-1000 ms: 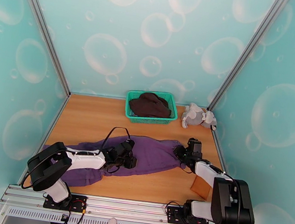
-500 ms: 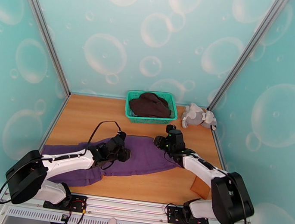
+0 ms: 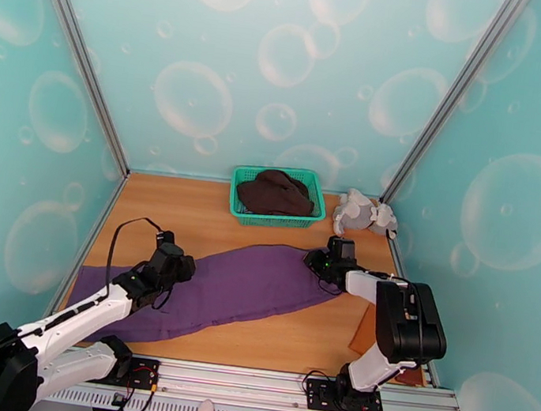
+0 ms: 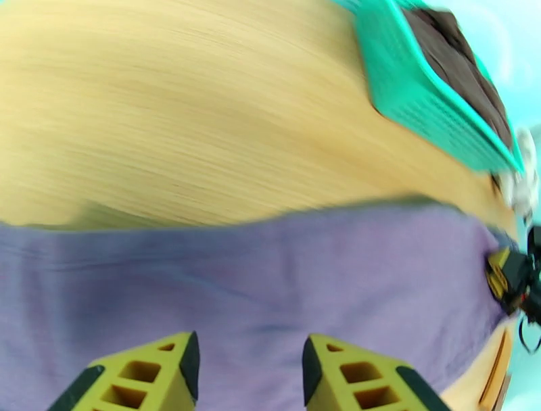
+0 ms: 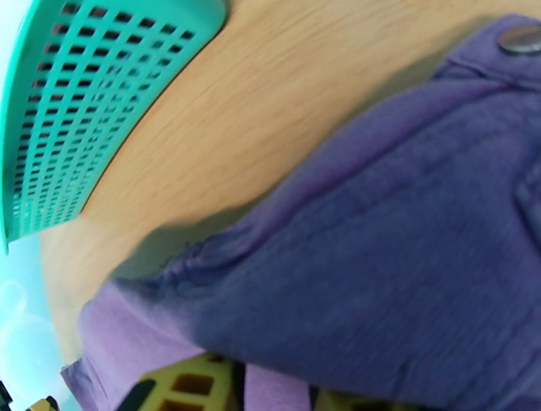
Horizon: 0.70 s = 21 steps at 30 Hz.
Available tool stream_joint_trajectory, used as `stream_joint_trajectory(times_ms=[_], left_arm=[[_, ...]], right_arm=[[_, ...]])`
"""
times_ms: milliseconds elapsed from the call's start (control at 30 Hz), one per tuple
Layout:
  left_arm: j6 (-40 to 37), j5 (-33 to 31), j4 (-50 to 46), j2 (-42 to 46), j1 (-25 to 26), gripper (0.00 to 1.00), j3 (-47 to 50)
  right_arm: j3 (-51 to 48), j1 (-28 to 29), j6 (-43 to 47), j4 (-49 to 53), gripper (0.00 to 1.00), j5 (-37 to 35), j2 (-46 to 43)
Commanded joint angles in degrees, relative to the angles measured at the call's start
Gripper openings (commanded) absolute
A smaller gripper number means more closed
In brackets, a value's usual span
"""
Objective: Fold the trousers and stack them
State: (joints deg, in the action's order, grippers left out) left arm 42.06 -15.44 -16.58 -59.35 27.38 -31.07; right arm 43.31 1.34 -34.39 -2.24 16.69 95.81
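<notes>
Trousers [image 3: 244, 286] lie spread before the green basket [image 3: 276, 221]; right gripper [image 3: 317, 259] clamps their basket-side end, left gripper [image 4: 249, 351] hovers over them, fingers apart.

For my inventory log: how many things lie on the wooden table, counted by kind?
Garments: 2 (long purple soft-fabric trousers, dark brown garment)
Baskets: 1 (green plastic mesh basket)
Plush toys: 1 (grey plush toy)
Boards: 1 (flat brown board)
Total: 5
</notes>
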Motion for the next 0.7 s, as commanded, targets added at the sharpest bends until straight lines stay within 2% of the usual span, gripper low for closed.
stream_joint_trajectory(times_ms=[0,133,233,300,400,500,667], left_arm=[[2.3,-0.4,-1.9,2.2,-4.7,0.47,2.8],[1.6,8.5,2.5,1.0,-13.0,0.48,6.9],[1.8,7.5,2.4,-1.2,-14.0,0.49,7.4],[2.3,6.5,2.9,-2.3,-14.2,0.49,7.8],[2.5,4.4,2.9,-4.9,-14.7,0.49,7.5],[2.0,4.4,4.2,-8.5,-16.5,0.49,6.8],[3.7,13.1,9.5,-14.3,-22.2,0.49,7.4]], right_arm=[[1.2,-4.2,4.1,7.4,0.33,-6.6,-0.1],[0.2,-11.0,6.0,6.2,0.33,-4.1,1.0],[-0.7,-14.1,7.0,4.7,0.33,-3.0,1.0],[-1.9,-13.9,6.8,2.5,0.33,-1.0,-1.2],[-1.7,-9.4,7.4,3.5,0.33,-4.4,-7.0],[-0.5,-1.9,9.2,4.4,0.34,-8.7,-13.8],[-0.1,9.7,9.8,3.5,0.38,-10.6,-23.5]])
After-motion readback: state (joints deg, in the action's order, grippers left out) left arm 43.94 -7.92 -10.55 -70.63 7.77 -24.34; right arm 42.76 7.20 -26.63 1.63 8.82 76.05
